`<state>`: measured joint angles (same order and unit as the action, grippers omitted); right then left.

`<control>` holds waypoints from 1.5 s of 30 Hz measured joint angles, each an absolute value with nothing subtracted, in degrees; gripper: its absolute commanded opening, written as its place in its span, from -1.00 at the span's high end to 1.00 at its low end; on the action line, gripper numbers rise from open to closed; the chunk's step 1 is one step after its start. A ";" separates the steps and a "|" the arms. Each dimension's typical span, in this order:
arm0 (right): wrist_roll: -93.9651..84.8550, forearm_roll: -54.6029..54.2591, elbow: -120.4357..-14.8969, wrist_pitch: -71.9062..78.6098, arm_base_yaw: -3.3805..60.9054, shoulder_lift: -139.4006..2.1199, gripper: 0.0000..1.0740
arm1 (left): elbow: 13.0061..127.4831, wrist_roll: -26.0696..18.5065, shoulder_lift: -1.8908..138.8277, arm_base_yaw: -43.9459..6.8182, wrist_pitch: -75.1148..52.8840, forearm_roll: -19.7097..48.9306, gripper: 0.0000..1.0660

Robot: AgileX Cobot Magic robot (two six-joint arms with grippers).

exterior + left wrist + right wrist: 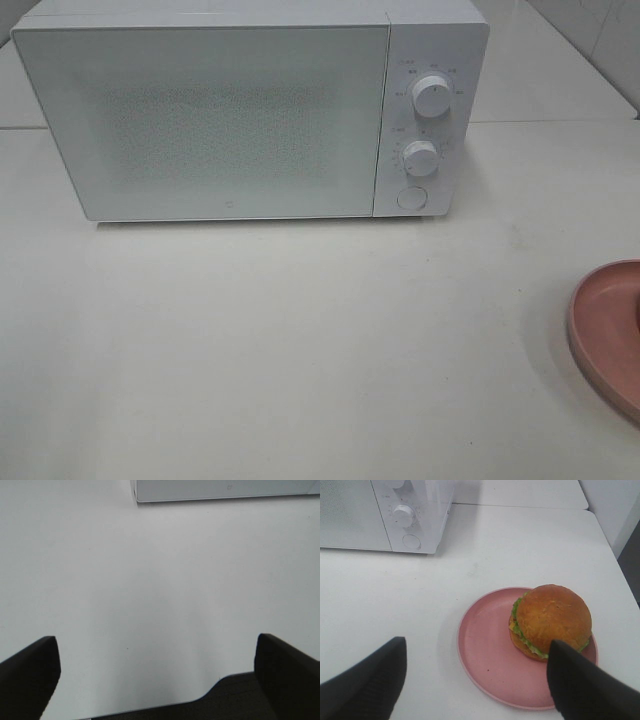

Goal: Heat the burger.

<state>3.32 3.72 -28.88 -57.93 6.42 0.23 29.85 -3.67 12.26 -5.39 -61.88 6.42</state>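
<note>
In the right wrist view the burger [551,620], with a golden-brown bun and green lettuce at its edge, sits on the far side of a round pink plate [487,652]. My right gripper [480,680] hangs open above the near part of the plate, and one of its fingers [585,685] overlaps the burger's near edge in the picture. In the high view only the plate's rim [600,330] shows at the right edge; the burger is out of that view. My left gripper [157,672] is open over bare table.
A white microwave [250,110] stands at the back with its door shut, two knobs [430,95] and a round button [411,197] on its right panel. White table [300,350] stretches in front of it. The table's near edge [215,692] shows below my left gripper.
</note>
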 measured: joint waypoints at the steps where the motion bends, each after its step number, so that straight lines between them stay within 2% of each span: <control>1: 3.32 3.72 -28.88 -57.93 6.42 0.23 -0.41 | 29.85 -3.67 11.80 -5.39 -61.88 6.47 -0.84; 11: 3.32 3.72 -28.88 -57.93 6.42 0.23 -0.41 | 29.85 -3.67 6.42 -4.53 -61.76 7.05 -0.84; 15: 3.32 3.72 -28.88 -57.93 6.42 0.23 -0.41 | 29.85 -3.67 2.86 -0.57 -61.76 7.16 -0.84; 18: 3.32 3.72 -28.88 -57.93 6.42 0.23 -0.41 | 29.85 -3.67 0.46 0.52 -61.76 7.16 -0.84; 45: 3.32 3.72 -28.88 -57.93 6.42 0.23 -0.40 | 29.85 -3.67 -0.29 0.69 -61.76 7.51 -0.83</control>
